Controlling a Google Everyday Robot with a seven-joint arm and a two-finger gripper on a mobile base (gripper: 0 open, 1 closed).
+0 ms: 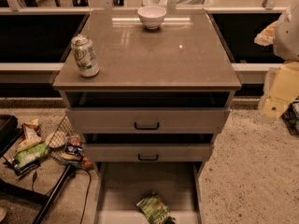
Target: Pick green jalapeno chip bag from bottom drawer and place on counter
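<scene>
The green jalapeno chip bag (154, 208) lies crinkled on the floor of the bottom drawer (121, 185), near its front edge and a little right of centre. The drawer is pulled fully out. The counter (154, 55) is the grey-brown top of the cabinet above it. My gripper (286, 29) shows as a pale shape at the right edge of the view, level with the counter's front half and well away from the bag. Nothing of the task is in it.
A green-and-white soda can (85, 56) stands on the counter's left front. A white bowl (152, 17) sits at its back centre. Two upper drawers with black handles (146, 125) are slightly out. Mixed snack packets (32, 148) lie on a rack at the left. My gripper's yellowish fingers hang open at the right.
</scene>
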